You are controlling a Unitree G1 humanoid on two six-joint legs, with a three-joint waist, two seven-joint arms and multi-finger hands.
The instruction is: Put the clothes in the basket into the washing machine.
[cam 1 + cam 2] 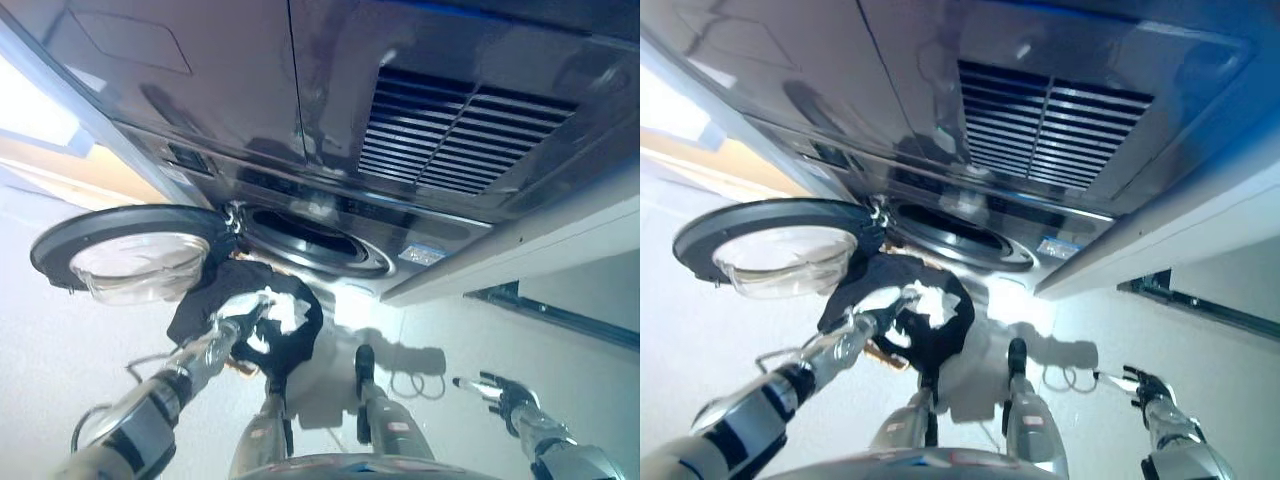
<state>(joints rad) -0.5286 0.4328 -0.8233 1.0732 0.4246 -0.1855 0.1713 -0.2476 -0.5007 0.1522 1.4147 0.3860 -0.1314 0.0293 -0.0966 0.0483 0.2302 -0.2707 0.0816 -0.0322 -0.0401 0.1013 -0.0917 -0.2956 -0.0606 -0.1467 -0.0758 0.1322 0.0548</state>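
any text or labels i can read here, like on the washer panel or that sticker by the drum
No text can be read in either view.
Sticker on the washing machine, right of the drum opening: print too blurred to read.
Control panel above the open door: dark, no legible markings.
Dark garment under the left hand: no visible lettering.

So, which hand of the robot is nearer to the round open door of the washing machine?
The left hand is nearer: it is open above a black and white garment just below the round open door. The right hand is far off at the right, empty.
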